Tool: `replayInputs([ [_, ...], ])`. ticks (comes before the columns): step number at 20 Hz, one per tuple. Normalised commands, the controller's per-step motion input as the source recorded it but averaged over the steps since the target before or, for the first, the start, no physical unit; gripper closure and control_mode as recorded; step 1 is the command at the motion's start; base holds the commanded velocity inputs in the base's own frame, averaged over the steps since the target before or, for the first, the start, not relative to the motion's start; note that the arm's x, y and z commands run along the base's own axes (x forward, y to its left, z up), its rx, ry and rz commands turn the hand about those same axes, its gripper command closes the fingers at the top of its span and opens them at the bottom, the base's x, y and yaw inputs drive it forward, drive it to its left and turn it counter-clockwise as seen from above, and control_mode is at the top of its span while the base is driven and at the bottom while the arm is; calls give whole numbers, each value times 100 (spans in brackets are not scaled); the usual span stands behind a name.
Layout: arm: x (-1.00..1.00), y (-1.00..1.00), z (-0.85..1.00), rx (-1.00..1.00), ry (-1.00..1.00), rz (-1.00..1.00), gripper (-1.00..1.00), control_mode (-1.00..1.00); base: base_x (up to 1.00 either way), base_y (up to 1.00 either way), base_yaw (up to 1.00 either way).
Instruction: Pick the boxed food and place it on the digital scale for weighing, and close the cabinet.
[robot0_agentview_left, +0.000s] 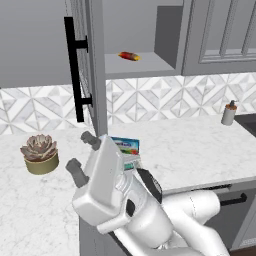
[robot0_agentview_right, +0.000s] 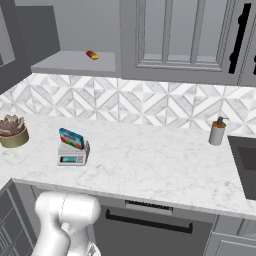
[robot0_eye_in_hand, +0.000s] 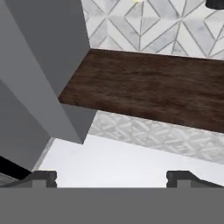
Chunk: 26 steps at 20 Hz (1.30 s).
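Half the job looks done: boxed food (robot0_agentview_right: 71, 138) sits on the digital scale (robot0_agentview_right: 73, 154) on the surface (robot0_agentview_right: 165, 160), so the empty fingers (robot0_eye_in_hand: 43, 178), spread wide, face the open cabinet (robot0_agentview_left: 84, 60) to shut it.

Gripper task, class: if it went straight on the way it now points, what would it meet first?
Probably the dark brown underside of the cabinet; the open gripper points up at it, though depth is unclear.

Glossy white arm (robot0_agentview_left: 125, 205), rounded bulky segments, dark grey joint seams, two grey gripper fingers on the hand; small dark gripper (robot0_eye_in_hand: 111, 176) fingertips
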Motion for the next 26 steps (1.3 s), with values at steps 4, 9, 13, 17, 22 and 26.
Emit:
replayInputs([
  [4,16,41,-17,22,0,-8,-100,-100,0,0,0],
  [9,-11,44,-25,28,4,-2,-100,-100,0,0,0],
  [13,-3,0,-6,45,24,0,-100,-100,0,0,0],
  [17,-10,-1,-28,40,34,0,-100,-100,0,0,0],
  [22,100,-61,0,46,88,0,-100,-100,0,0,0],
  [26,100,-77,0,44,95,0,-100,-100,0,0,0],
])
